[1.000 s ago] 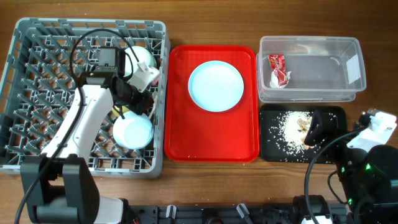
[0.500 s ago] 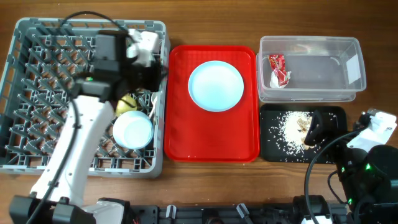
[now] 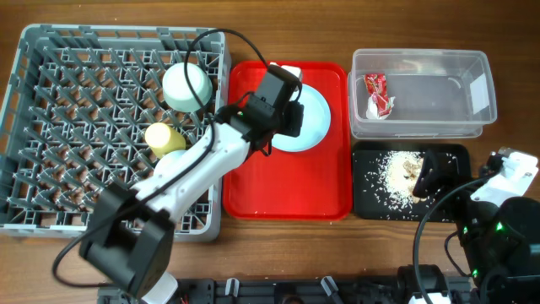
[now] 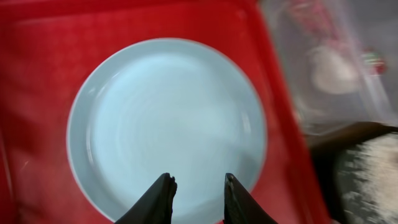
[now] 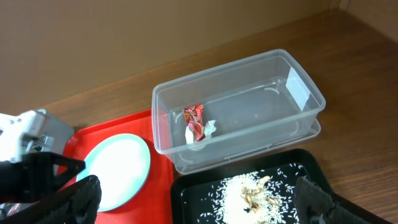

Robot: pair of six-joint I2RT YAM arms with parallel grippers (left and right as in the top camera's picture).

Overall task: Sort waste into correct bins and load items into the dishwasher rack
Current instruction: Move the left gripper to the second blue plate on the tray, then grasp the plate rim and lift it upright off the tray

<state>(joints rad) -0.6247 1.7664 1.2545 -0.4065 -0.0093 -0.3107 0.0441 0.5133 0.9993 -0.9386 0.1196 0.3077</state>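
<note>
Since a moment ago our left arm has swung out of the dishwasher rack (image 3: 51, 127) and across onto the red tray (image 3: 287, 186); our right arm has not shifted.

We see the light blue plate (image 4: 168, 124) lying flat on the far half of the red tray, the only thing on it. Our left hand (image 4: 198, 185) hangs over the near edge of the plate, its two dark fingers a narrow gap apart with nothing between them; from the wrist view we cannot tell whether the tips touch the plate.

Just beside the red tray's left edge stands the rack. Inside it, close to the tray's far left corner, sits the mint-green bowl (image 3: 186, 86), and a little nearer to us the small yellow cup (image 3: 164, 137); our left arm crosses the rack's tray-side rim and hides what lies under it.

On the surface to the right of the red tray's far end stands the clear tub (image 3: 439, 93), with the red-and-white wrappers (image 3: 378, 95) at its tray-side end. Right of the tray's near end lies the black tray (image 3: 451, 207), with the rice scraps (image 3: 396, 173) scattered in its half toward the red tray. Our right hand (image 3: 428, 175) hovers over that black tray, fingers spread wide and empty.
</note>
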